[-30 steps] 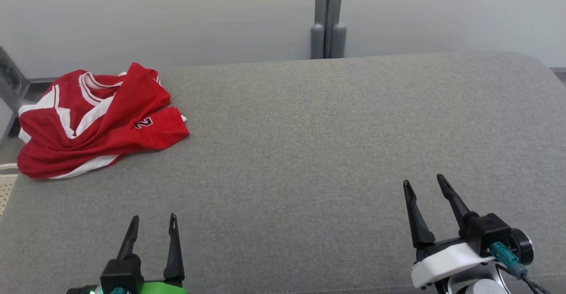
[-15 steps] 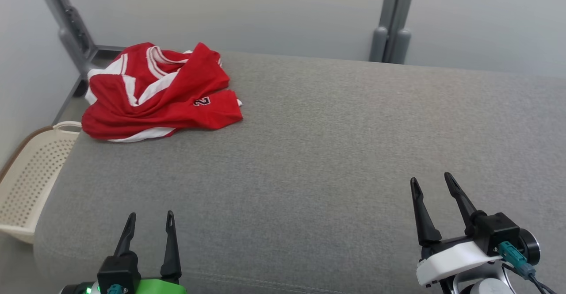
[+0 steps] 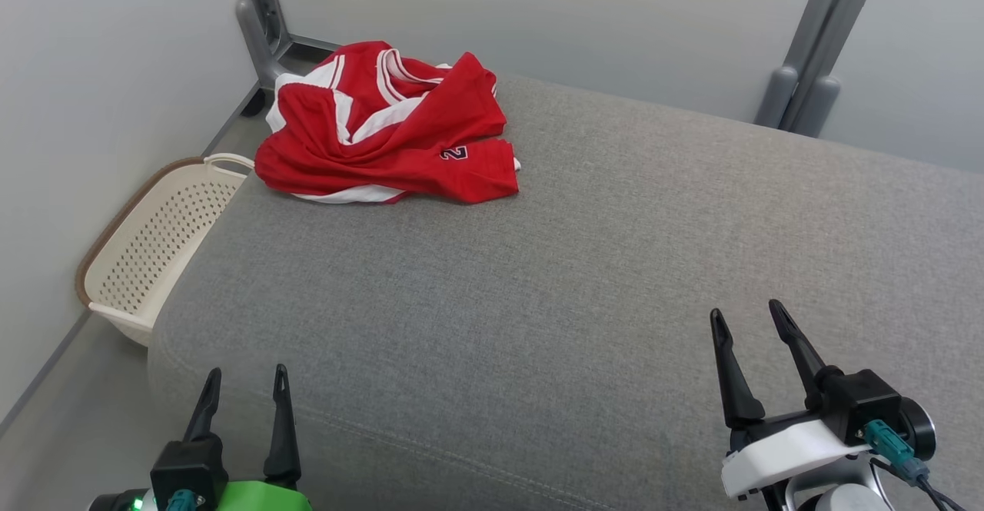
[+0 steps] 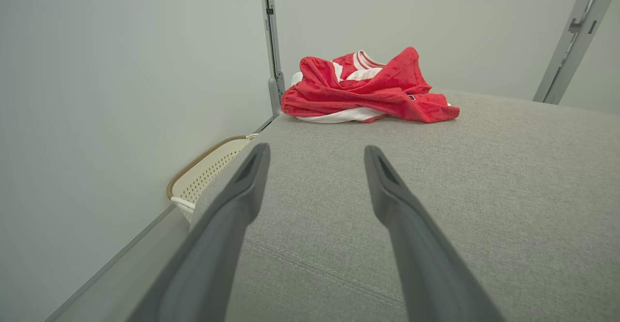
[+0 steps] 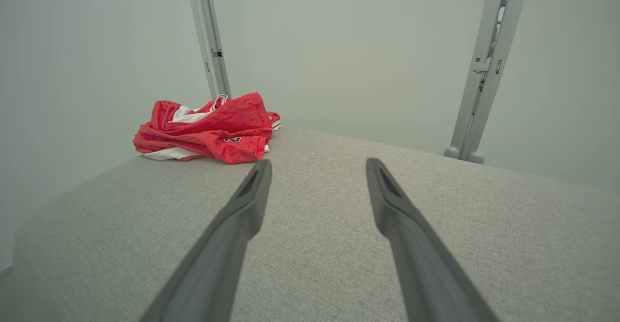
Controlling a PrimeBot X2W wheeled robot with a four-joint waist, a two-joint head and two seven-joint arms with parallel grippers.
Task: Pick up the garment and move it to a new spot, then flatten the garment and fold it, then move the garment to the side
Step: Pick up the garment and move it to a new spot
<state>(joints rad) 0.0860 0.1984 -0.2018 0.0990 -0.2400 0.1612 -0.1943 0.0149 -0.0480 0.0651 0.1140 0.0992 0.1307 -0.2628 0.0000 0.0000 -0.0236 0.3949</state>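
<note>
The garment (image 3: 392,131), a red jersey with white stripes and a dark number, lies crumpled at the far left corner of the grey cushion (image 3: 584,265). It also shows as a heap ahead in the left wrist view (image 4: 368,89) and up left in the right wrist view (image 5: 208,128). My left gripper (image 3: 246,376) hovers open at the near left edge of the cushion, empty, far short of the garment. My right gripper (image 3: 746,315) stands open and empty at the near right.
A cream perforated basket (image 3: 150,250) sits on the floor against the left wall, beside the cushion's left edge. Grey metal posts (image 3: 257,15) (image 3: 815,58) stand behind the cushion along pale walls. A wide stretch of bare cushion lies between the grippers and the garment.
The head camera has turned left, so the garment and posts shifted right in the picture and the basket and left wall came into view. Both grippers stay open, unmoved relative to the body.
</note>
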